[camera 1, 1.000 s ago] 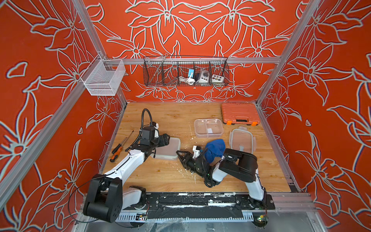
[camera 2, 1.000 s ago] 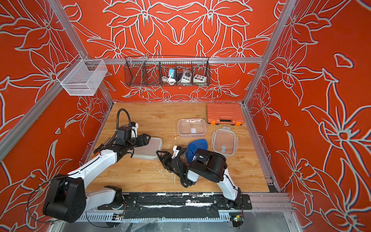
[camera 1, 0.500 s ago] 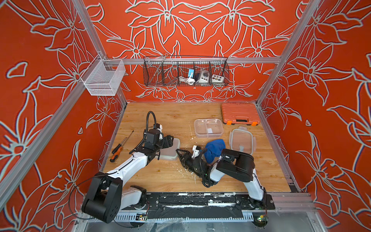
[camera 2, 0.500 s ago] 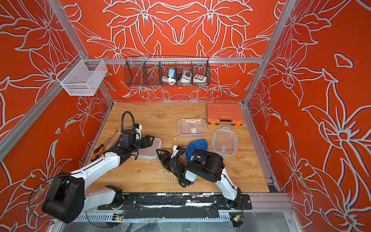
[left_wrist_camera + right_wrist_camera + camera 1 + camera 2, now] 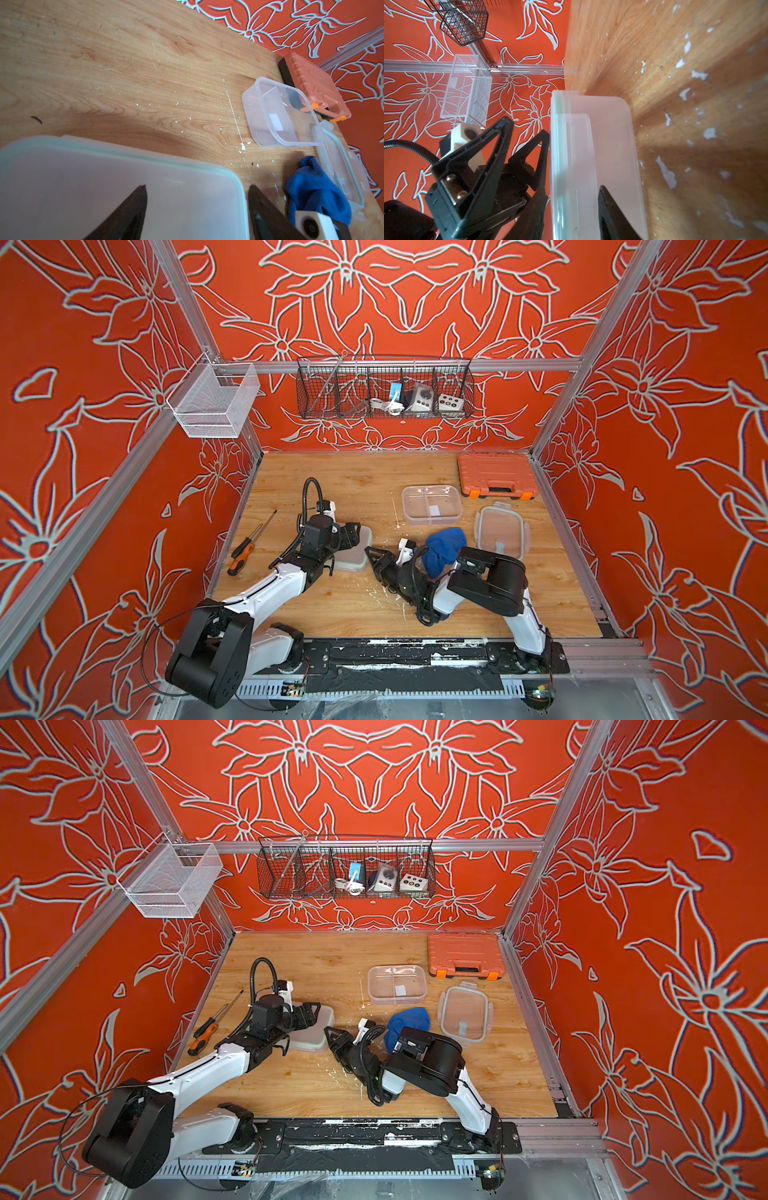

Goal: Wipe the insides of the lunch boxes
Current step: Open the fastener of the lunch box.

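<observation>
I am working on getting the closed lunch box [image 5: 83, 182] open, since its frosted lid is sitting on it and nothing inside can be wiped until that comes off. It is lying on the table [image 5: 353, 489] towards my left side, between my two arms. My left gripper [image 5: 198, 187] is hanging over its lid with the jaws spread wide, one finger above the lid and the other past its short edge, grasping nothing. My right gripper [image 5: 370, 552] is reaching in at the box's near end, where the snap flap [image 5: 575, 145] is. One finger is lying against the wall under the flap, but the wrist view is too close for me to tell whether the jaws are pinching it yet. The divided lunch box [image 5: 431, 504] is standing open further back, its loose lid [image 5: 500, 531] just beside it and the blue cloth [image 5: 442, 545] near both. Next, I judge, I am needing a firm pinch on that flap and a pull outward and up, while my left gripper is pressing the box down so it is not sliding.
</observation>
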`<state>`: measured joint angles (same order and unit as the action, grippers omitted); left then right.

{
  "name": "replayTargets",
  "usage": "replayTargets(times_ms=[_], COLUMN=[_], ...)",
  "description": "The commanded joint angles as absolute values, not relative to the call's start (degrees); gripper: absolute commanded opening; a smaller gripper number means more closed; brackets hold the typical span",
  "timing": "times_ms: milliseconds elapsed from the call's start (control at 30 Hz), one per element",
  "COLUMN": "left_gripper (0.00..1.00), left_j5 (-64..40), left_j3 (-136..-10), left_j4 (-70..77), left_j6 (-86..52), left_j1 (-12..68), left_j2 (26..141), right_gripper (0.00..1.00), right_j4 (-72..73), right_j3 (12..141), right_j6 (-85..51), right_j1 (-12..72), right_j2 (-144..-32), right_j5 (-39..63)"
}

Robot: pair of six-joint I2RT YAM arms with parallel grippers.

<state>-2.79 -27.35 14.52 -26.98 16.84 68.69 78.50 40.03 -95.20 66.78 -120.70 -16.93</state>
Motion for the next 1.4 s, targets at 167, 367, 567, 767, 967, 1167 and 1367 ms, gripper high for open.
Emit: replayTargets(times_ms=[167, 367, 567, 767, 967, 1167, 1367], left_gripper=[0.77, 0.77, 0.77, 0.77, 0.77, 0.77, 0.77], left_j5=[-2.2, -1.7, -1.0, -0.4, 0.1, 0.8, 1.2], left_j3=[-24.8, -24.8, -24.9, -24.9, -25.0, -25.2, -25.4], left_j4=[6.5, 6.5, 6.3, 6.2, 6.2, 6.2, 6.3], left_j6=[-28.5, -28.5, -28.3, -28.3, -28.5, -28.2, -28.3], left_j1=[17.9, 18.3, 18.8, 19.2, 19.8, 20.3, 21.0], left_j2=[71.3, 71.4, 71.4, 71.6, 72.5, 72.9, 74.2], right_gripper=[0.28, 0.17, 0.11, 0.05, 0.00, 0.00, 0.00], right_j4=[80.9, 80.9, 80.9, 80.8, 80.7, 80.4, 75.7], right_j3=[40.0, 38.2, 38.2, 36.2, 35.9, 35.8, 35.8], right_j6=[-92.0, -91.1, -89.6, -88.1, -87.0, -87.4, -85.9], right_j1=[67.1, 67.1, 67.1, 66.9, 66.4, 66.0, 65.3], right_j2=[-118.9, -118.1, -117.5, -115.7, -115.1, -115.4, -113.0], right_j5=[-17.6, -17.8, -17.7, -18.2, -17.3, -16.4, -14.6])
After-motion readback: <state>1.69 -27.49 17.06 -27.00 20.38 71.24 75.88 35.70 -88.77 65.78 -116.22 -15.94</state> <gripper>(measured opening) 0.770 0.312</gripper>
